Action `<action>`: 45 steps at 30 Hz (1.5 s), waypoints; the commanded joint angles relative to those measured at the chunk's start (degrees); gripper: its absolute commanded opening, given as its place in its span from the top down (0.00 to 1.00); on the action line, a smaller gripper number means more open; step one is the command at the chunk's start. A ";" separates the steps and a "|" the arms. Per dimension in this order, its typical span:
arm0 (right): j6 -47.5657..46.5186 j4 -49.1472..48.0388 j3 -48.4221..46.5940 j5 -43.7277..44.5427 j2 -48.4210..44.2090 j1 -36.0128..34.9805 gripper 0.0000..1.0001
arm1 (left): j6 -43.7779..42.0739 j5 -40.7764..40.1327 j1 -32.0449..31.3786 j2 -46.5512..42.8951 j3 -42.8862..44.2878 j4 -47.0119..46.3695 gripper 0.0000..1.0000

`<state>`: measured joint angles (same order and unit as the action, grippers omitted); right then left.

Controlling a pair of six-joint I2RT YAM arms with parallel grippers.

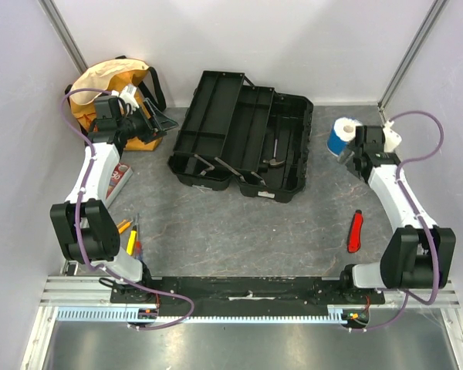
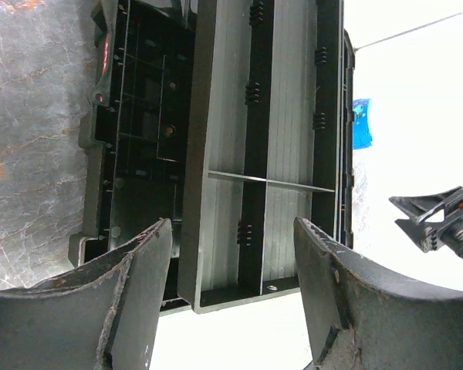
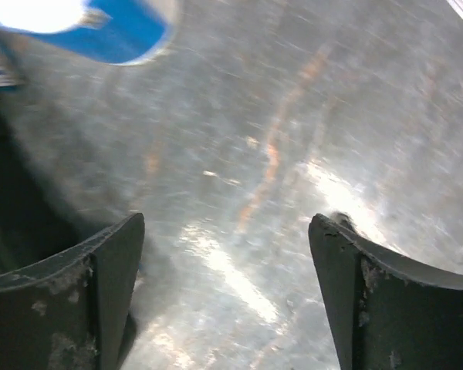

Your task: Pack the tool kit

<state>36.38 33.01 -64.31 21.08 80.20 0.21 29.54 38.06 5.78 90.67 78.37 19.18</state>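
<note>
Tool kit (image 1: pixel 243 139) sits mid-desk toward the back, lid open, tiered trays fanned out to the left. The trays look empty in the left wrist view, and at least one metal tool shows in the bottom bin. Judged early to midway: a red tool (image 1: pixel 356 231) lies loose on the desk (image 1: pixel 239 231) front right, a blue roll (image 1: pixel 342 136) sits just right of the box, screwdrivers (image 1: pixel 130 235) lie by the left arm's base, and a red-white packet (image 1: pixel 120 179) is under the left arm. Trays not folded, lid not shut. Left gripper (image 2: pixel 231 223) has its jaws well apart with nothing in them, facing the tray ends, with the yellow bag (image 1: pixel 112 85) just behind it. Right gripper (image 3: pixel 225 220) is spread wide over bare desk, nothing held, roll at the edge of its view. Room: open desk in front of the box. The right gripper is tight between the roll and the right wall post, the left between the bag and the trays.
</note>
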 commanded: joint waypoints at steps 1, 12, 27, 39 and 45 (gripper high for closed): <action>2.02 3.98 6.38 2.48 -4.88 5.75 0.02 | -0.80 1.58 -0.33 -1.29 -0.23 -1.60 0.30; 2.99 3.99 16.67 -7.09 0.91 15.17 0.02 | -1.59 0.17 -0.33 -1.64 -0.41 -0.81 0.30; 6.51 -2.52 30.65 -26.88 4.53 15.79 0.02 | -1.85 0.08 -0.33 -1.55 -0.15 -0.28 0.30; 4.58 -1.11 31.80 -24.34 1.01 11.75 0.60 | -1.68 0.43 -0.33 -1.29 -0.41 -0.46 0.30; 3.08 -0.94 27.93 -22.58 0.30 9.20 0.82 | -1.41 0.43 -0.33 -1.38 -0.41 -0.63 0.30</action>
<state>39.48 29.98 -37.54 1.04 77.47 11.38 29.52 37.98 5.63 90.67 77.95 19.40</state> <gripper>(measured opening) 0.284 0.701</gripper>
